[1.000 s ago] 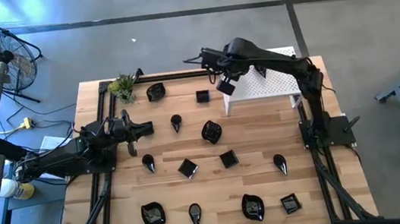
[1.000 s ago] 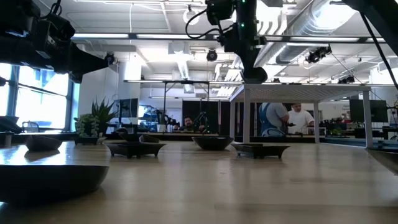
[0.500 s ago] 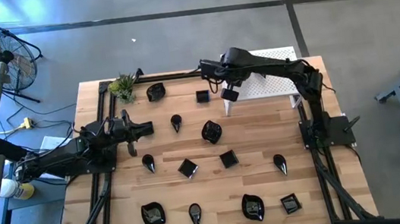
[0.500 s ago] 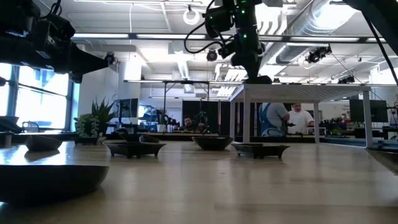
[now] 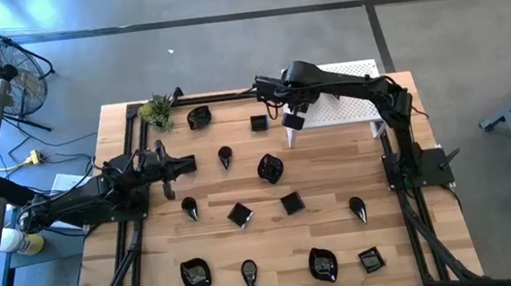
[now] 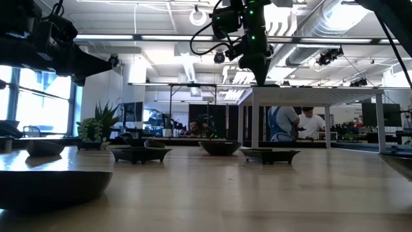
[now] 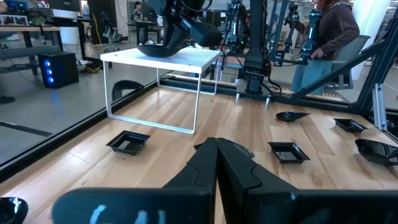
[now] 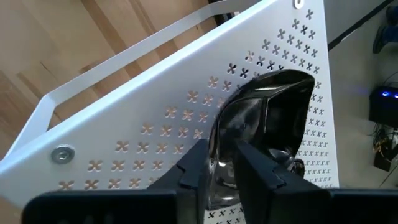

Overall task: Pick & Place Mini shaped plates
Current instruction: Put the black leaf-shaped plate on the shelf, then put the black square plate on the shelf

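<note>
A glossy black mini plate (image 8: 267, 112) lies on the white perforated platform (image 8: 155, 118) near its left end, also seen in the left wrist view (image 7: 155, 48). My right gripper (image 8: 221, 171) slants down over it from above (image 5: 293, 114), open a little, a finger on either side of the plate's near rim. Several more black mini plates lie on the wooden table, among them a square one (image 5: 259, 122) and a wavy one (image 5: 270, 168). My left gripper (image 7: 216, 162) waits shut and level at the table's left side (image 5: 190, 163), holding nothing. My right gripper has the plate's near rim (image 8: 219, 149) between its two fingers, which slant down from above. Whether the fingers (image 8: 194, 168) touch the rim, I cannot tell. The plate rests on the platform's top.
The platform (image 5: 349, 107) stands on thin white legs at the table's far right. A small green plant (image 5: 156, 109) sits at the far left corner. A black frame rail (image 5: 230, 93) runs along the far edge. People stand in the room beyond (image 6: 309, 122).
My right gripper has come down and a little toward the platform's left end with the plate, rolling slightly. The plate, which hung clear above the platform's edge, now lies on the platform's top. For the last half second the gripper has moved only slowly, opening a little.
</note>
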Tool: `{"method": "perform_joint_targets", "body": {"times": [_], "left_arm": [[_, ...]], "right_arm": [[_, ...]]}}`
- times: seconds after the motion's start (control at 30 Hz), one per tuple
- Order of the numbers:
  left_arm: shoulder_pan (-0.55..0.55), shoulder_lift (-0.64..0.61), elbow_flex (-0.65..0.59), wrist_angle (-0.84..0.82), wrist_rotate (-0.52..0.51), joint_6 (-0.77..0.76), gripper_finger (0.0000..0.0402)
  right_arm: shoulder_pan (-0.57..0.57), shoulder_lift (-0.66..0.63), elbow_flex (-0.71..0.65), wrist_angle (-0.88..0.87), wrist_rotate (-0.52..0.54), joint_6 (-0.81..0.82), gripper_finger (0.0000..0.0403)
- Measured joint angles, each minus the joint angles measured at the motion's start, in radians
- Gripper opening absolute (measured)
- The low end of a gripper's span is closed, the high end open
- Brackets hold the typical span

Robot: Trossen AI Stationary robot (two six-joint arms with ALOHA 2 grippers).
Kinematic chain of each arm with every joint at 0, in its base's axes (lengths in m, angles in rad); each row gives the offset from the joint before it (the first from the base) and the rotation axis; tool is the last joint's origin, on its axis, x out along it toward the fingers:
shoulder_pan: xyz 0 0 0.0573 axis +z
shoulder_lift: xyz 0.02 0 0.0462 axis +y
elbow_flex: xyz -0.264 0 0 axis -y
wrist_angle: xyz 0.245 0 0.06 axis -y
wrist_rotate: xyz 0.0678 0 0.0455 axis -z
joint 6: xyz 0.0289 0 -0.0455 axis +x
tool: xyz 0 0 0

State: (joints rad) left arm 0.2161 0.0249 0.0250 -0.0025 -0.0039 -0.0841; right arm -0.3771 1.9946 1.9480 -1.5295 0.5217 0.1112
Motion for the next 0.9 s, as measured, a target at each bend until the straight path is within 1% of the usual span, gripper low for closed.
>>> {"method": "perform_joint_targets", "body": {"times": [0.2,0.33,0.43,0.5,0.53,0.63,0.7,0.73,0.83,0.9], "left_arm": [[0.0,0.0,0.0,0.0,0.0,0.0,0.0001],[0.0,0.0,0.0,0.0,0.0,0.0,0.0001],[0.0,0.0,0.0,0.0,-0.002,0.0,0.0001],[0.0,0.0,0.0,0.0,-0.002,0.0,0.0001],[0.0,0.0,0.0,0.0,-0.002,0.0,0.0001],[0.0,0.0,0.0,0.0,-0.002,0.0,0.0001],[0.0,0.0,0.0,0.0,-0.003,0.0,0.0001],[0.0,0.0,0.0,0.0,-0.003,0.0,0.0001],[0.0,0.0,0.0,0.0,-0.003,0.0,0.0001],[0.0,0.0,0.0,0.0,-0.003,0.0,0.0001]], "right_arm": [[0.003,-0.023,0.02,-0.003,0.002,0.012,0.0094],[0.018,-0.06,0.048,0.002,0.0,0.012,0.0107],[0.038,-0.107,0.05,0.03,-0.028,0.011,0.0103],[0.053,-0.145,0.047,0.064,-0.068,0.002,0.009],[0.064,-0.169,0.031,0.108,-0.078,-0.014,0.008],[0.094,-0.275,-0.096,0.294,-0.125,-0.065,0.0042],[0.11,-0.369,-0.237,0.456,-0.176,-0.086,0.0014],[0.117,-0.418,-0.321,0.54,-0.203,-0.091,0.0008],[0.139,-0.563,-0.575,0.776,-0.284,-0.092,0.0013],[0.159,-0.649,-0.73,0.921,-0.318,-0.093,0.0017]]}}
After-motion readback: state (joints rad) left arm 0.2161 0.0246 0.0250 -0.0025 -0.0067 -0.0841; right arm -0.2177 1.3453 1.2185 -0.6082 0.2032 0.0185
